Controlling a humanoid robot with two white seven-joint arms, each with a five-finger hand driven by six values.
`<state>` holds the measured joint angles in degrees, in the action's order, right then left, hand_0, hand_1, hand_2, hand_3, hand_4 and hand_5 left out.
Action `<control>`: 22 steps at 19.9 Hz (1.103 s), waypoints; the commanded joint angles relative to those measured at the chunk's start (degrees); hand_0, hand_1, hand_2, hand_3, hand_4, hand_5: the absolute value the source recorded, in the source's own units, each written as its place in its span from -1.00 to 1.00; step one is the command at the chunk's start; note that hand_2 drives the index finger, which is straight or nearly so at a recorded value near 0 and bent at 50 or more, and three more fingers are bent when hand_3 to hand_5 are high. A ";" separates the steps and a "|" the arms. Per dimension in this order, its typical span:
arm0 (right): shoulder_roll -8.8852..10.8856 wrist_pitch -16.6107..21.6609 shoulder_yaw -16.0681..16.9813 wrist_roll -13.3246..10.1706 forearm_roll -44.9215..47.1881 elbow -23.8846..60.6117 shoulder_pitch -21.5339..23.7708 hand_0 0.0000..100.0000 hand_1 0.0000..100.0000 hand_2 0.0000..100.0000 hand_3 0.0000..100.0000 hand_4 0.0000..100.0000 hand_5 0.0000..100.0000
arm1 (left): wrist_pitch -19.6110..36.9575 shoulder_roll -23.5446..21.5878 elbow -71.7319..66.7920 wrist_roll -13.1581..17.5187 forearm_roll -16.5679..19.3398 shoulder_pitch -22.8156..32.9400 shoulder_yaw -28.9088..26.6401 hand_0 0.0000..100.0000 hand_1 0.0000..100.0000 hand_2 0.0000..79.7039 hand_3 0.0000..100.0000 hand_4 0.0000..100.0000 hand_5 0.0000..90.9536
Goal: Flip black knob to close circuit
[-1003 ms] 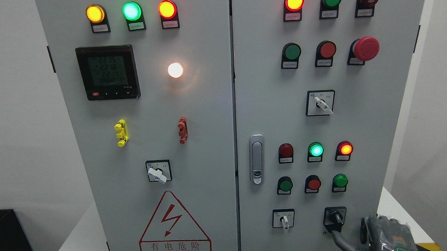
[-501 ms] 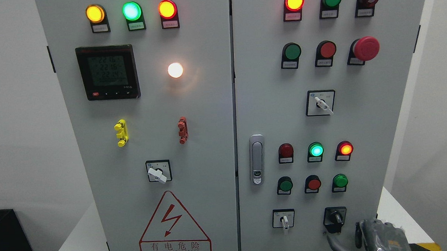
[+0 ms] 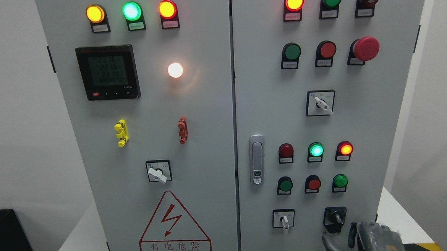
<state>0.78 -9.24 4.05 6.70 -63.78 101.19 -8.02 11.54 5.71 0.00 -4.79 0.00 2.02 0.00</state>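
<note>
A: Head view showed the cabinet [image 3: 207,103] front on. Reading across from its left door, where was everything?

B: On the left door sat the meter [image 3: 108,72] near the top left, and the white selector [image 3: 158,174] low down above the warning triangle [image 3: 174,225]. On the right door, past the door handle [image 3: 256,159], a second small white selector [image 3: 284,220] sat near the bottom edge, and the black knob [image 3: 335,218] was just to its right, close to the door's lower right corner.

A: And the robot's hand?

B: The right hand [image 3: 371,238] came in at the bottom right, just below and right of the knob, apart from it. Its fingers [image 3: 331,244] looked loosely curled and held nothing, one dark finger reaching left under the knob. The left hand was out of view.

A: How would the knob handle?

B: Rigid plastic on a fixed plate, I judged, with a spring detent, so it would resist and then snap over. Its surface looked smooth and small, so a fingertip could slip. The best hold seemed to be across the raised centre bar, pinched from both sides, then twisted.
</note>
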 commanded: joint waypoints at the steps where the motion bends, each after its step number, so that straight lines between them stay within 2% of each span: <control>1: 0.45 1.33 -0.19 -1.42 9.79 4.18 3.79 -1.00 -0.80 0.20 0.70 0.36 0.24 | -0.03 0.00 -1.23 -0.04 1.14 0.00 1.14 -1.00 -1.00 -1.00 -1.00 -1.00 -1.00; 5: -1.13 4.49 0.78 -2.04 21.38 5.86 7.13 -1.00 -0.80 -0.02 0.59 0.26 0.02 | -0.03 0.00 -1.23 -0.04 1.14 0.00 1.14 -1.00 -1.00 -1.00 -1.00 -1.00 -1.00; 11: -5.52 12.39 4.91 -2.30 41.33 6.04 13.11 -1.00 -0.81 -0.33 0.24 0.03 -0.33 | -0.03 0.00 -1.23 -0.04 1.14 0.00 1.14 -1.00 -1.00 -1.00 -1.00 -1.00 -1.00; 13: -5.97 14.51 5.35 -2.04 48.10 5.86 14.69 -1.00 -0.81 -0.50 0.00 -0.16 -0.53 | -0.03 0.00 -1.32 -0.04 1.14 0.00 1.14 -1.00 -1.00 -1.00 -1.00 -1.00 -1.00; 17: -5.97 18.20 4.56 -1.25 61.11 5.95 18.56 -1.00 -0.82 -0.64 -0.28 -0.37 -0.65 | -0.03 0.00 -1.23 -0.04 1.23 0.00 1.14 -1.00 -1.00 -1.00 -1.00 -1.00 -1.00; 18: -5.97 18.64 4.47 0.14 64.18 5.95 18.92 -1.00 -0.83 -0.71 -0.40 -0.50 -0.75 | -0.03 0.00 -1.32 -0.04 1.14 0.00 1.14 -1.00 -1.00 -1.00 -1.00 -1.00 -1.00; 20: -5.97 19.17 4.65 5.58 67.89 5.86 19.97 -1.00 -0.84 -0.81 -0.58 -0.67 -0.95 | -0.03 0.00 -1.32 -0.04 1.23 0.00 1.14 -1.00 -1.00 -1.00 -1.00 -1.00 -1.00; 21: -5.97 19.52 4.73 8.04 68.95 5.68 20.41 -1.00 -0.84 -0.95 -0.75 -0.88 -1.00 | -0.03 0.00 -1.32 -0.04 1.14 0.00 1.14 -1.00 -1.00 -1.00 -1.00 -1.00 -1.00; 22: -5.97 19.79 4.74 8.94 69.48 5.51 20.59 -1.00 -0.85 -1.00 -0.81 -0.97 -1.00 | -0.03 0.00 -1.32 -0.04 1.23 0.00 1.14 -1.00 -1.00 -1.00 -1.00 -1.00 -1.00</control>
<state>-3.54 9.59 7.60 11.40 -5.76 106.23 9.31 11.54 5.71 0.00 -4.79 0.00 2.02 0.00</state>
